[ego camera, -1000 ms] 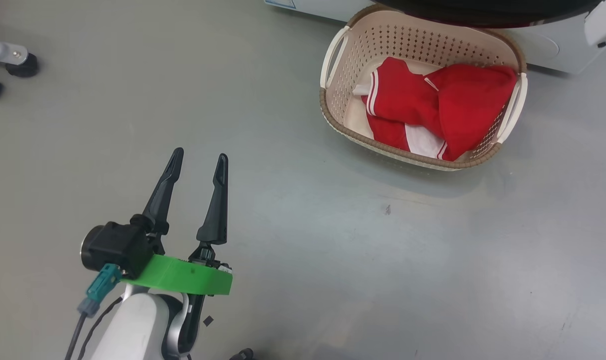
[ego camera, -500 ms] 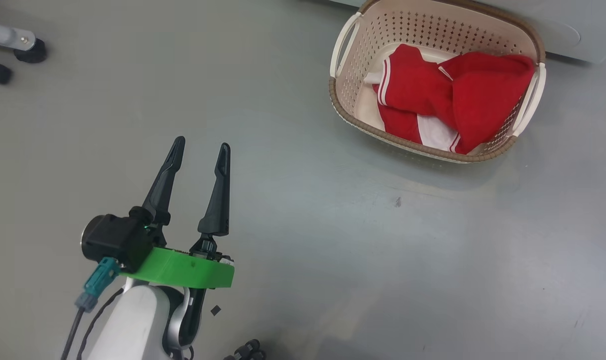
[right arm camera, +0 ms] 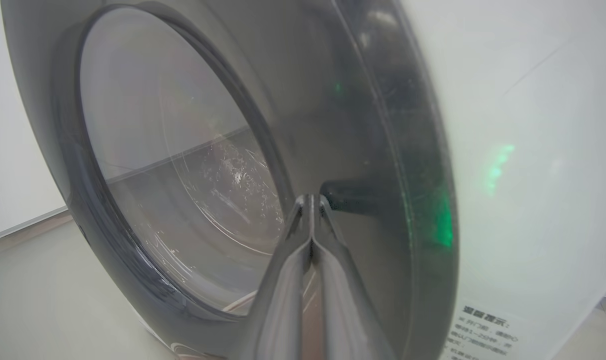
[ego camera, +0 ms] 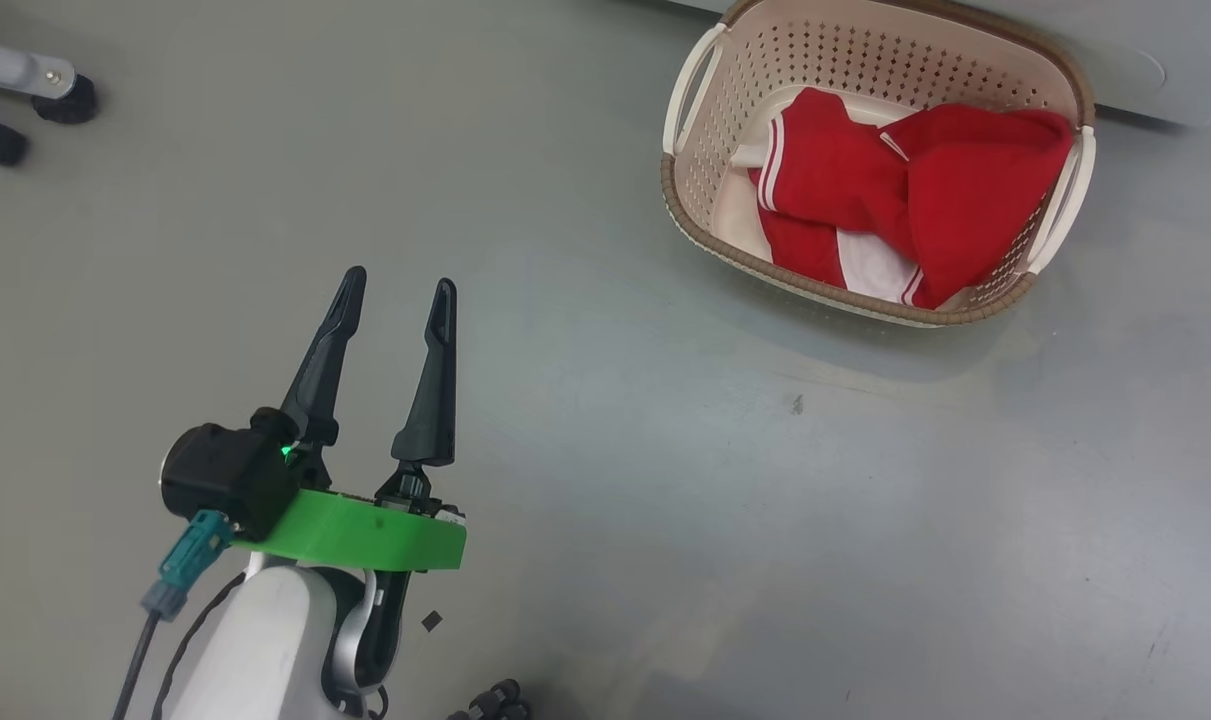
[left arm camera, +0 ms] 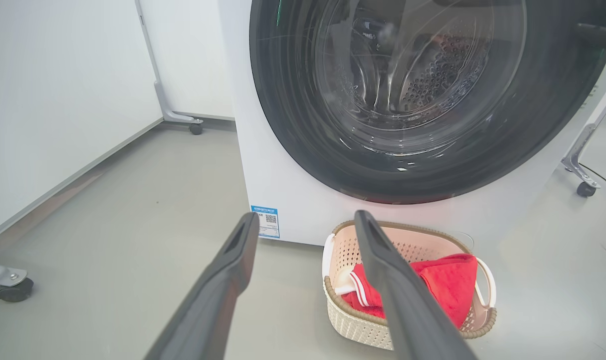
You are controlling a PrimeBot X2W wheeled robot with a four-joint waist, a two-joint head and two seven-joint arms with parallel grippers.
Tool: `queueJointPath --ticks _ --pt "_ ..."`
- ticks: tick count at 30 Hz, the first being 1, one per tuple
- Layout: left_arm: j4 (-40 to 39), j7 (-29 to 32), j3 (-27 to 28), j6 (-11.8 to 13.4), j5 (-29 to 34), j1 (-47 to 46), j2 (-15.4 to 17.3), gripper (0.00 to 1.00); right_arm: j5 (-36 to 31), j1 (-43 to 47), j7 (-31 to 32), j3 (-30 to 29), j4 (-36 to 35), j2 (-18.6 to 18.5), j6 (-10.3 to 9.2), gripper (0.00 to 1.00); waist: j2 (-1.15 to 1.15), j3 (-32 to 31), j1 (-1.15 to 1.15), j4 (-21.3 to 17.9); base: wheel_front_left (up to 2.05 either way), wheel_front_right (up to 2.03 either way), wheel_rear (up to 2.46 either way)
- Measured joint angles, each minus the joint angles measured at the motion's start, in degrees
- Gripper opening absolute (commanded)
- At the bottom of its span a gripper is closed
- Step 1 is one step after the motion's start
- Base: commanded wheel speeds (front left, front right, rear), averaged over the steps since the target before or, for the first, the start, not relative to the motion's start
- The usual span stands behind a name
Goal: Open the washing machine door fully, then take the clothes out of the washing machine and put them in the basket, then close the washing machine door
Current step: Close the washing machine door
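right fingers [right arm camera: 287, 285] pinched together, tips at 3 o'clock rim of washing machine door [right arm camera: 182, 150] | left fingers [ego camera: 433, 380] spread wide, empty | door looks shut; rigid, glossy, likely slick: push flat on rim | clothes [ego camera: 905, 215] in basket [ego camera: 710, 170], door's 6 o'clock

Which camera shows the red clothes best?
The head view: it looks down into the basket, so the clothes lie in plain sight. In the left wrist view a finger of the left gripper covers part of them. The right wrist view faces the washing machine door.
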Motion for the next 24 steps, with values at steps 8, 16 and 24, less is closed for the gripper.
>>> queueJointPath --ticks 8,16,24 --pt "0.32 0.00 1.00 0.01 0.56 0.01 -0.01 1.00 0.54 3.30 -3.78 2.20 1.74 1.37 -0.03 0.00 0.00 -1.74 0.00 -1.45 0.00 0.00 0.00" --pt "0.75 0.00 1.96 0.01 2.46 0.03 -0.02 1.00 3.48 10.94 -9.20 2.74 1.82 5.32 0.00 0.00 0.00 -3.71 0.00 -4.16 0.00 0.00 0.00" --pt "1.77 0.00 3.01 0.01 3.68 0.22 0.00 1.00 5.01 20.11 -11.10 3.58 0.62 7.58 0.01 0.21 0.00 -6.30 0.00 -7.29 0.00 0.00 0.00"
